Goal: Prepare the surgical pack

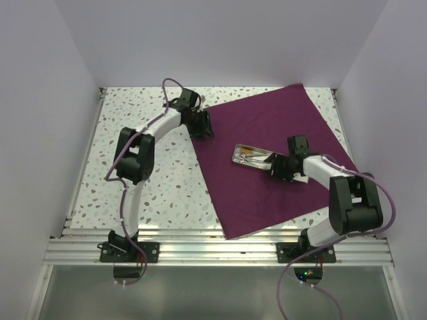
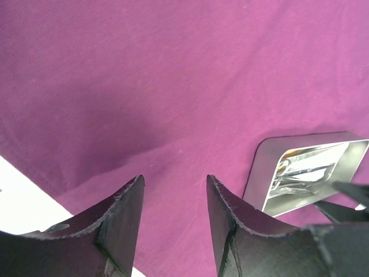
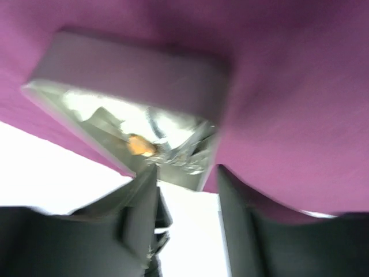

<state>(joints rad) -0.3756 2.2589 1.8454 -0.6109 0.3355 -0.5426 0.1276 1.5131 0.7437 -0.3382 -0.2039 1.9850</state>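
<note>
The purple cloth (image 1: 267, 120) lies spread flat on the speckled desk (image 1: 120, 107), turned so its corners point like a diamond. The small steel tray (image 1: 252, 158) sits on it, at about the cloth's middle. Its long axis runs roughly across the desk, the right end slightly nearer the arm bases.

The right hand (image 1: 277, 167) is much the nearer one. It sits just beside the tray's right end, pointing along the tray's length. Its wrist view is blurred, but the two fingers stand apart with a gap between them, and I see nothing gripped. Whether a fingertip touches the tray rim I cannot tell.

The left hand (image 1: 200, 125) is well apart from the tray, over the cloth's left edge. Its fingers are moderately apart and hold nothing, with bare cloth showing between them. From there the tray lies ahead and to the right.

Inside the tray are thin shiny steel tools and one small orange piece; the rest is too blurred to name.

Judging from this, any next move on the tray falls to the right hand, and folding the cloth would start from the left edge.
</note>
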